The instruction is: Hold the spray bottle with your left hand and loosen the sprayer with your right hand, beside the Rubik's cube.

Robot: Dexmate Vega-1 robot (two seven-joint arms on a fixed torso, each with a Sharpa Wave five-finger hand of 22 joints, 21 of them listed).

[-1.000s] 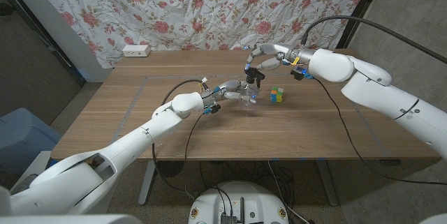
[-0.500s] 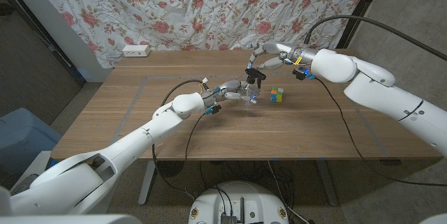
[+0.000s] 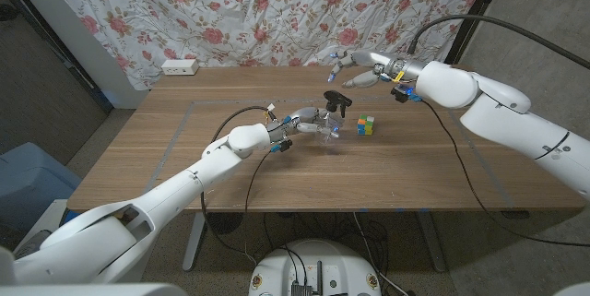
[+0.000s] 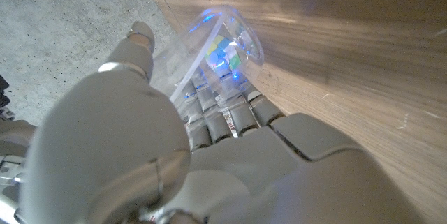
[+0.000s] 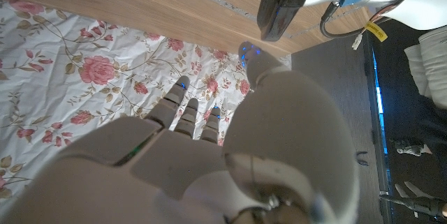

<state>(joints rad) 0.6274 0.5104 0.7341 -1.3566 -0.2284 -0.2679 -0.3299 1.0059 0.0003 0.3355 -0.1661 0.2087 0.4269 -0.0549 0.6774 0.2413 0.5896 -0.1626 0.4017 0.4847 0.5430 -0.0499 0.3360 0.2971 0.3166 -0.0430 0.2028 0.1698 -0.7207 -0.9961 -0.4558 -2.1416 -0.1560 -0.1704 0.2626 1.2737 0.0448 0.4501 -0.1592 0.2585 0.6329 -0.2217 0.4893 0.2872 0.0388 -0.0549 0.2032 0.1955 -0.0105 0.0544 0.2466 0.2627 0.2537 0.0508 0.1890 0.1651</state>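
Note:
A clear spray bottle [image 3: 327, 127] with a black sprayer [image 3: 337, 101] stands near the middle of the wooden table [image 3: 230, 176]. My left hand [image 3: 303, 122] grips its body from the left side. In the left wrist view my fingers [image 4: 223, 116] wrap the clear bottle [image 4: 227, 32], and colours of the cube show through it. The Rubik's cube [image 3: 366, 125] sits just right of the bottle. My right hand [image 3: 356, 67] hovers behind and above the sprayer, apart from it and holding nothing. Its fingers [image 5: 183, 105] point to the left.
A floral curtain [image 3: 258, 10] hangs behind the table. A white power strip [image 3: 180, 66] lies at the back left. Thin tape lines [image 3: 184, 121] mark a rectangle on the tabletop. A blue bin [image 3: 28, 181] stands on the floor at the left.
My right hand has let go of the black sprayer and drawn up and to the right. The left hand and bottle have stayed in place.

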